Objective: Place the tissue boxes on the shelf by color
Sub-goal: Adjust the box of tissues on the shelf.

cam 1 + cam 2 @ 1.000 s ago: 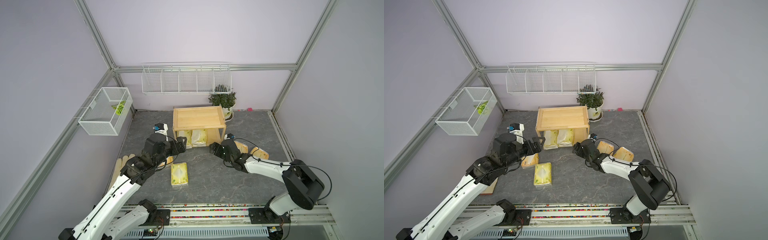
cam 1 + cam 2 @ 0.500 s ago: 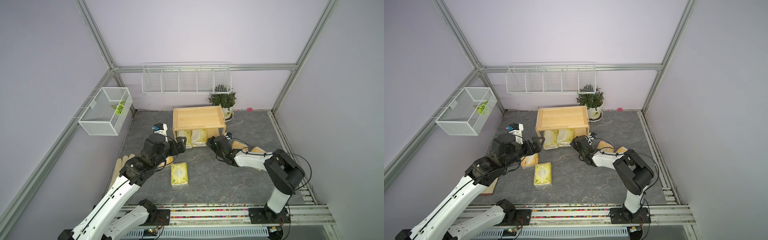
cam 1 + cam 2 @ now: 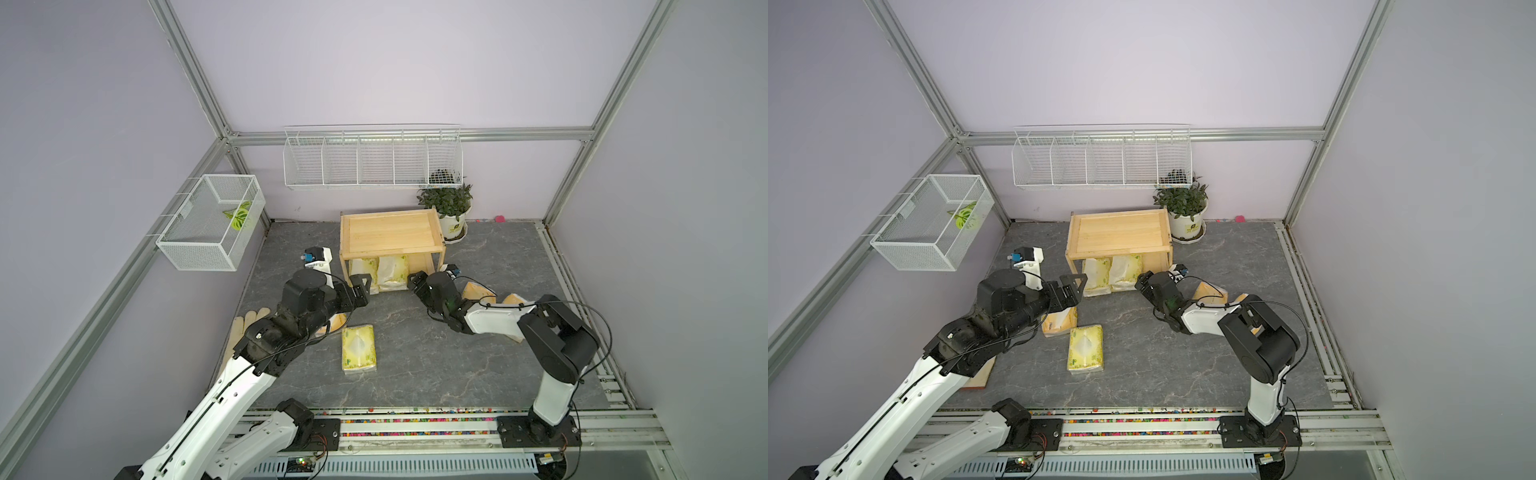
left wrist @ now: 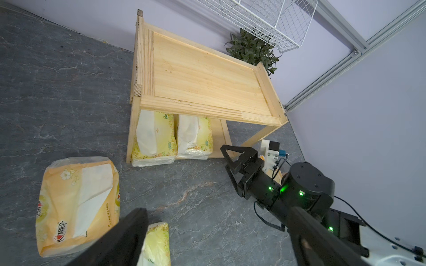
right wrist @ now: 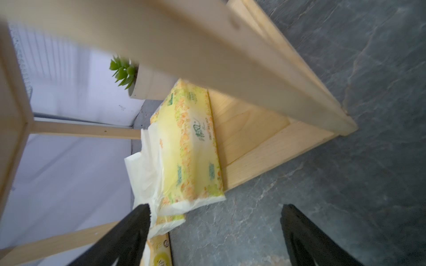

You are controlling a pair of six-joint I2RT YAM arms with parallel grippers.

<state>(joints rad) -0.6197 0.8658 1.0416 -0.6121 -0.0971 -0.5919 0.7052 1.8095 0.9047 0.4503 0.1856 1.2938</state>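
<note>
Both top views: pale wooden two-tier shelf (image 3: 390,254) (image 3: 1119,250) near the back wall, with two lemon-yellow plastic tissue packs (image 3: 392,271) (image 3: 1125,271) side by side in its lower tier. Third lemon-yellow pack (image 3: 358,348) lies flat on the grey floor. One orange-yellow pack (image 3: 1061,326) is partly under the left arm, two more orange-yellow packs (image 3: 480,291) sit by the right arm.
Left wrist: left gripper (image 4: 219,210) jaws wide, empty, over floor.
Right wrist: right gripper (image 5: 214,230) fingers spread, nothing between them, just in front of the lower tier.
</note>
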